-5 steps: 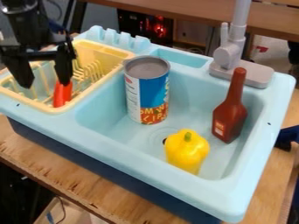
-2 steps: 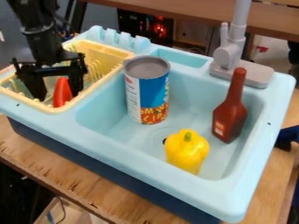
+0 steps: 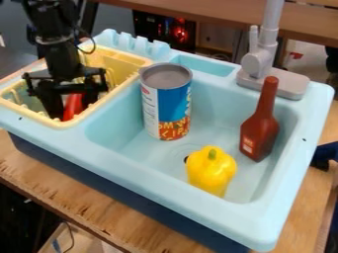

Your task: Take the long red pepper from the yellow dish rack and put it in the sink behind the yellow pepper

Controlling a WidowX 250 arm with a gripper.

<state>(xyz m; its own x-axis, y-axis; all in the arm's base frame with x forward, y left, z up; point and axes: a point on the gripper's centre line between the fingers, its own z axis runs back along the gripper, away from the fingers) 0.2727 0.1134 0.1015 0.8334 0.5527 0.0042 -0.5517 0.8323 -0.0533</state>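
Wooden table (image 3: 39, 180), sink (image 3: 165, 179): gripper (image 3: 71, 109) partly open in rack (image 3: 137, 60), fingers astride red object (image 3: 72, 105), grip indeterminable

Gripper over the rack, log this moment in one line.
Gripper: lowered at red object in yellow rack | can, brown bottle, yellow pepper: in light-blue sink

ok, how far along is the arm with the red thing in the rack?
Looks done: gripper is down at the yellow rack, fingers either side of the red object. In hand: the grasp; no firm hold visible. Left, probably: grip and lift, as the object sits low in the rack. Can, bottle and yellow pepper are in the basin; unclear if they count.
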